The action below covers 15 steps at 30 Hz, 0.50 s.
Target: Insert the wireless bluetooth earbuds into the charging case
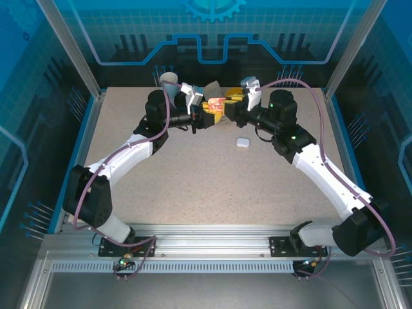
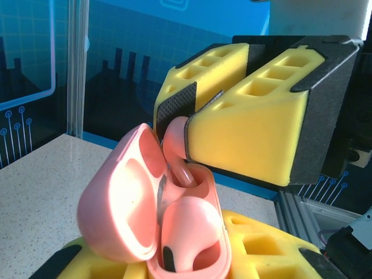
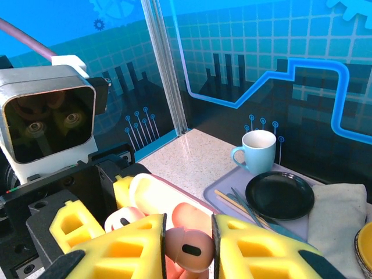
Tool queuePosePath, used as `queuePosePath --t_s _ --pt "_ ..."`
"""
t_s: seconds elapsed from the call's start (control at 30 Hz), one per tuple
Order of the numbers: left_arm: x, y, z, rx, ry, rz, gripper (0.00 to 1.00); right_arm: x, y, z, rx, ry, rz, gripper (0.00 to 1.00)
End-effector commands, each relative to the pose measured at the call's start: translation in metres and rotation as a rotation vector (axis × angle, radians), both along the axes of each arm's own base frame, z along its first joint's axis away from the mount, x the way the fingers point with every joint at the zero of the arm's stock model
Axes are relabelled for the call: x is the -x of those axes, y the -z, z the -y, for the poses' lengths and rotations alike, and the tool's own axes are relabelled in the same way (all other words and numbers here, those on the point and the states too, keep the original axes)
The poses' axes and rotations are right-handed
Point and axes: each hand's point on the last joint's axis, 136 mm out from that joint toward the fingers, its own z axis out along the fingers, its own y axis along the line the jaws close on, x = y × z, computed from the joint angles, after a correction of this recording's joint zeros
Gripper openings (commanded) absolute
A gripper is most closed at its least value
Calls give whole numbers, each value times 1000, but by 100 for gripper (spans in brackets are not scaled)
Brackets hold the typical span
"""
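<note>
This is a robotics lab test cell. Aluminium posts (image 1: 71, 46) frame blue panels (image 1: 212, 29) printed with gears and circuit lines, enclosing a speckled table (image 1: 212, 187) where two robot arms (image 1: 129, 154) are bolted to a metal rail (image 1: 212, 248) at its near edge.

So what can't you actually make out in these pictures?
- Top view: the pink case is too small to show what's inside.
- Left wrist view: the pink earbud in the right pincer has its lower end hidden inside the case.
- Right wrist view: the case's base is hidden behind the pincer's fingers.
- Top view: the white case is too small to tell if open.
</note>
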Motion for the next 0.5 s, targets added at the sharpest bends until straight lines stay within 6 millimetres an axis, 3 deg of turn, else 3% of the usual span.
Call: queuePosePath --t_s 0.0,0.47 --pt "-5 -22 0 26 -16 68 0 10 1 0 30 -29 15 25" --pt "-9 -19 1 30 -27 63 0 24 3 -17 128 -65 69 26"
